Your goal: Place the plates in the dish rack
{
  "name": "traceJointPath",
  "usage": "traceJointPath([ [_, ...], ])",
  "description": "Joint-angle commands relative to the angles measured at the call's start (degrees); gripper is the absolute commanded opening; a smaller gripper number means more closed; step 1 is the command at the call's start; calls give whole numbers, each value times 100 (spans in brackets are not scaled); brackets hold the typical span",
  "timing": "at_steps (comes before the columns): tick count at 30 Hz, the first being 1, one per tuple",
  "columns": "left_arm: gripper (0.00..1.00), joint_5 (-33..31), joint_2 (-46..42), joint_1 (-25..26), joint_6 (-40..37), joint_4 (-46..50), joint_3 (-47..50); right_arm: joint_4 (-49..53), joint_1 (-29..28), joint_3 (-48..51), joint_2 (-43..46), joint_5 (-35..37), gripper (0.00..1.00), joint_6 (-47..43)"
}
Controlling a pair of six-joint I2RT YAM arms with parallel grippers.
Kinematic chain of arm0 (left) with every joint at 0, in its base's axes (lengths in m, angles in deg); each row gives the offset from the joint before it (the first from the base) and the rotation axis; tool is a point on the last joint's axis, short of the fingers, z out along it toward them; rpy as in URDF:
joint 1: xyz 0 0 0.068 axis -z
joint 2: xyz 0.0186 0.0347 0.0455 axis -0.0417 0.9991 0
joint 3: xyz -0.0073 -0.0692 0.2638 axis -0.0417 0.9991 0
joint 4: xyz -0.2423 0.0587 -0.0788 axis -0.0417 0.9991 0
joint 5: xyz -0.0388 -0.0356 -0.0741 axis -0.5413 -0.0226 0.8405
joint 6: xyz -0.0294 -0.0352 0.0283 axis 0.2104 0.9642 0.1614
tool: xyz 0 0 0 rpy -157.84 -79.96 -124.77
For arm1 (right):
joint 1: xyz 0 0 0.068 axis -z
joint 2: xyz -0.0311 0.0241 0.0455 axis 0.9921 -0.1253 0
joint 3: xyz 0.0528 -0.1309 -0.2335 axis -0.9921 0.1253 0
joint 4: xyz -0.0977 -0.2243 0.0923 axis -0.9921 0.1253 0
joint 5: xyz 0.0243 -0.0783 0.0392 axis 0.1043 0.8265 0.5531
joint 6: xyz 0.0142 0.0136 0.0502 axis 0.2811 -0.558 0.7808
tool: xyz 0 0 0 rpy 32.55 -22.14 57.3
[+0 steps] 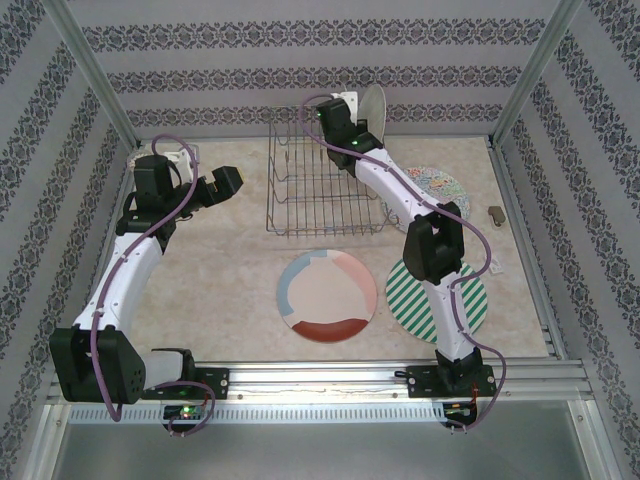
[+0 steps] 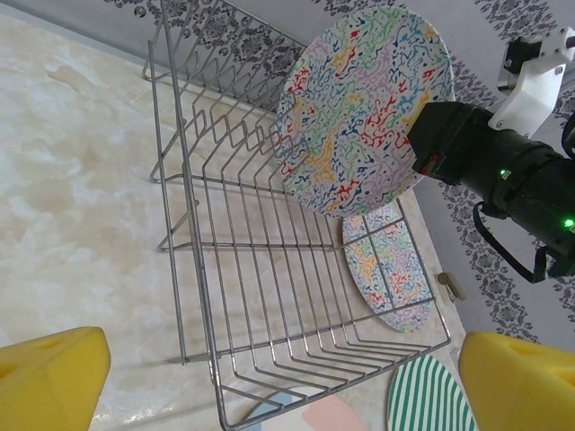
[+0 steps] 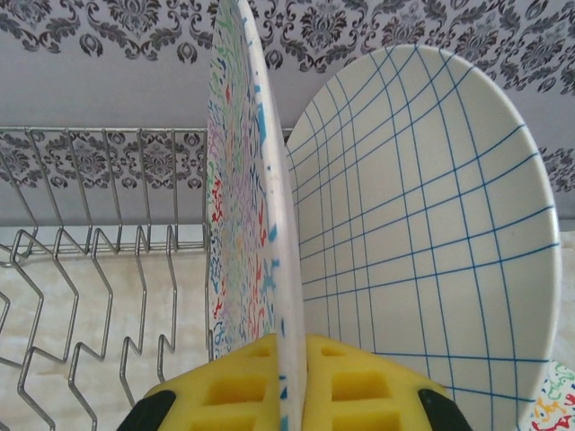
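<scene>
Enclosure: walls papered in bands of grey damask. The desk [image 1: 220,290] has a pale marbled finish and an aluminium rail along the near edge.

Dish rack [image 1: 325,190]: stands at 12 o'clock on the desk. Every slot that shows in the left wrist view is vacant.

Progress, by judgement: early.
- One multicolour floral plate [image 2: 364,108] is held on edge in the rack's far right end. It is already down between the prongs.
- A pale checked plate [image 3: 422,224] stands upright just beside it on the right. What props it, and whether it sits in the rack, cannot be told.
- Three plates lie flat on the desk. The second floral plate [image 1: 448,185] is at 3 o'clock of the rack and just beside it. The cream plate with blue, pink and rust rim blocks [image 1: 327,296] is at 6 o'clock. The green-white striped plate [image 1: 408,295] is at 5 o'clock, partly under the right arm.
- Finding: none confirmed loaded, one being set in its slot, at least three outstanding.

Right hand [image 3: 292,359]: closed to the plate's thickness. One of its yellow pads [image 3: 359,382] presses each face of the multicolour floral plate at the rim, and the plate stands vertical.

Left hand [image 2: 283,377]: fingers spread wide, with nothing between them and nothing touched. It sits at 9 o'clock of the rack, near it but apart.
</scene>
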Motion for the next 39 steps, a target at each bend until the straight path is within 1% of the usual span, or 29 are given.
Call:
traceJointPath([
  [1,100,-47,40,-66,-153,114,-125,-320,54,33,-4,-20,0,188],
  [4,100,-56,54,-70,-171,119,-120,-329,54,77,-13,-50,0,219],
  [5,100,-80,64,-66,-195,145,-134,-331,65,84,-4,-68,3,241],
  [6,100,-105,61,-66,-210,170,-135,-335,56,92,6,-88,10,251],
  [7,100,-125,60,-66,-233,185,-141,-346,63,119,30,-133,20,249],
  [8,100,-140,58,-66,-248,194,-140,-355,63,123,45,-176,25,240],
  [10,100,-153,63,-66,-254,194,-128,-342,63,122,60,-209,32,245],
  [13,100,-157,98,-57,-255,201,-134,-294,63,142,139,-244,51,244],
  [17,100,-127,138,-57,-234,185,-133,-302,54,326,440,-243,70,232],
  [21,100,-122,119,-48,-228,177,-129,-371,2,655,939,-285,74,136],
  [25,100,-113,89,-40,-207,159,-125,-482,-76,1230,1686,-373,82,155],
  [26,100,-117,83,-33,-208,167,-124,-495,-94,1395,1916,-457,84,151],
  [28,100,-126,76,-14,-208,179,-125,-314,-113,1636,2350,-905,97,77],
  [30,100,-184,66,21,-214,218,-134,-102,-136,1920,2828,-1407,98,-113],
  [32,100,-277,32,55,-242,261,-134,-20,-206,2321,3300,-1472,98,-101],
  [35,100,-595,-21,97,-256,384,-134,331,-270,2929,4067,-1488,98,475],
  [39,100,-1219,-144,156,-351,712,-196,1000,-309,3929,5202,-2066,98,1140],
])
